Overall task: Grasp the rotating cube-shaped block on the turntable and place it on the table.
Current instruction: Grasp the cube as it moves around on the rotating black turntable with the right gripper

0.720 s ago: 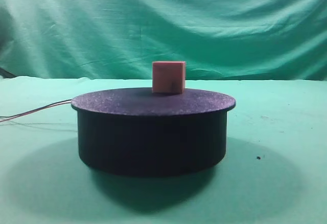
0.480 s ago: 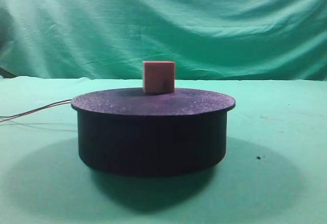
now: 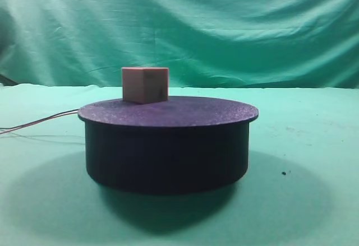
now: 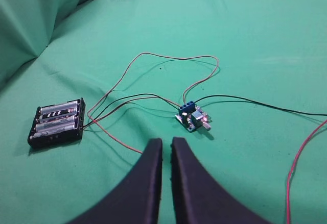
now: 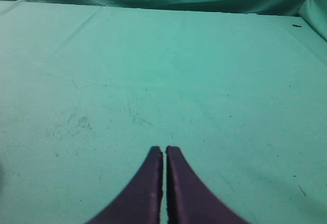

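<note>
The one container in sight is a black battery holder lying on the green cloth of the counter in the left wrist view. It holds four cylindrical cells side by side. Red and black wires run from it to a small blue circuit board with a lit spot on it, just beyond the gripper tips. A further black wire and a red one leave the right edge of that view, their ends cut off.

The pink cube stands on the flat top of the black turntable, towards the left rear of the disc, turned so that one vertical edge faces the camera. Its base touches the speckled surface. Thin wires lead off the turntable's left side and out of the picture.

Neither arm shows in the high view. The left gripper hovers over the cloth with its fingers almost together, only a narrow slit between them and nothing in it. The right gripper is closed, tips meeting, over bare, faintly scuffed cloth. Both grippers are cut off by the lower edge of their views.
</note>
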